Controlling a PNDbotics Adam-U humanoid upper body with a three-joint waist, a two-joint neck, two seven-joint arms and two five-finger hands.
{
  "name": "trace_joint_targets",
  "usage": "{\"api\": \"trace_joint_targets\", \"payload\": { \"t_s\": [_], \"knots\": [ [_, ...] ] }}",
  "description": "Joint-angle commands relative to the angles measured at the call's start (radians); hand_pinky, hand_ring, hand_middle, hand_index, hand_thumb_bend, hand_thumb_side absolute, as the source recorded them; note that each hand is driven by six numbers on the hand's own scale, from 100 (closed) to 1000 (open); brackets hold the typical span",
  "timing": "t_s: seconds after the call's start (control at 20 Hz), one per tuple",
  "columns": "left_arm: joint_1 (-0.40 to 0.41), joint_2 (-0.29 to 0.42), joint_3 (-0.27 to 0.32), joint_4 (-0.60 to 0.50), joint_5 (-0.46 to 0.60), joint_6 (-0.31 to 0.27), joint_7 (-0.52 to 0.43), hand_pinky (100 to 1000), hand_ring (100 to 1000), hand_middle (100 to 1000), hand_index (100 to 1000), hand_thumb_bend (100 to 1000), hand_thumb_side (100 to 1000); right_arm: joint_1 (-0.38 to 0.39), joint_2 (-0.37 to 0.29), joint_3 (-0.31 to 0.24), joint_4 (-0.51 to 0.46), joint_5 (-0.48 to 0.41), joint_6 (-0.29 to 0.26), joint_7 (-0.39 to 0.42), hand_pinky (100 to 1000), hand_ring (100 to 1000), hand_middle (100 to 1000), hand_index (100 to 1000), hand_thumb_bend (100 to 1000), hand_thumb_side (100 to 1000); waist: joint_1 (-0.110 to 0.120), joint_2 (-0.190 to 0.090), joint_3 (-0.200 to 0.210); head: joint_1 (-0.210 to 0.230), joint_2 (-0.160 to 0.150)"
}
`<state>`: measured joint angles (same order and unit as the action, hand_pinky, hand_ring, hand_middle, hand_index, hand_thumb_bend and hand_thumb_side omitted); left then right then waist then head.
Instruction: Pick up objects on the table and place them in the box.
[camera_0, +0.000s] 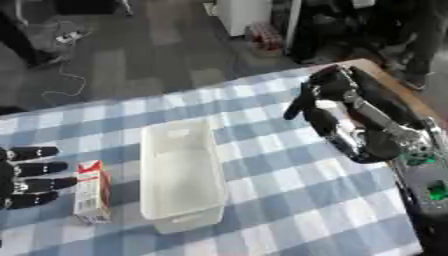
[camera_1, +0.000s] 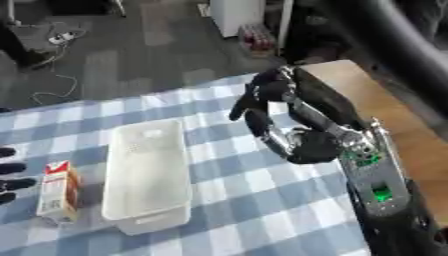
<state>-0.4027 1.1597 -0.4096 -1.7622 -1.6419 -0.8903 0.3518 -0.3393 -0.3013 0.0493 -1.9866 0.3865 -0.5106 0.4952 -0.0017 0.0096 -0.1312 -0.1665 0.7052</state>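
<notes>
Carton (camera_0: 92, 192), small, red and white, lies on checked desk (camera_0: 297, 215) near its left edge, just beside white plastic box (camera_0: 179, 175), which sits mid-desk, long side running near to far. Left hand (camera_0: 26, 177) at left edge, fingers spread and straight, just beside carton, holding nothing. Right hand (camera_0: 328, 100) raised over far right corner, fingers curled, apparently holding nothing.

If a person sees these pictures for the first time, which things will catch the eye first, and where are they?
First the right hand, black and silver, raised over the far right of the blue checked tablecloth, fingers curled with nothing visible in them. Next the white box, long and empty, at the table's middle. Left of it stands a small carton, beside the open left hand at the left edge.
</notes>
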Motion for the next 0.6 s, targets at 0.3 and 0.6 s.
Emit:
{"api": "trace_joint_targets", "payload": {
  "t_s": [0.3,0.6],
  "knots": [
    [-0.043,0.002,-0.009,0.034,-0.054,-0.017,0.07,849,885,913,849,385,746,-0.013,-0.011,-0.001,-0.013,-0.006,0.001,0.003,326,315,347,617,100,1000,0.003,-0.008,0.002,0.023,-0.016],
    [-0.075,-0.017,-0.039,0.075,-0.107,-0.017,0.103,846,885,913,850,391,742,-0.02,-0.006,0.0,-0.013,-0.007,0.0,0.003,326,311,345,611,100,1000,0.006,-0.008,-0.007,0.043,-0.021]
  ]
}}
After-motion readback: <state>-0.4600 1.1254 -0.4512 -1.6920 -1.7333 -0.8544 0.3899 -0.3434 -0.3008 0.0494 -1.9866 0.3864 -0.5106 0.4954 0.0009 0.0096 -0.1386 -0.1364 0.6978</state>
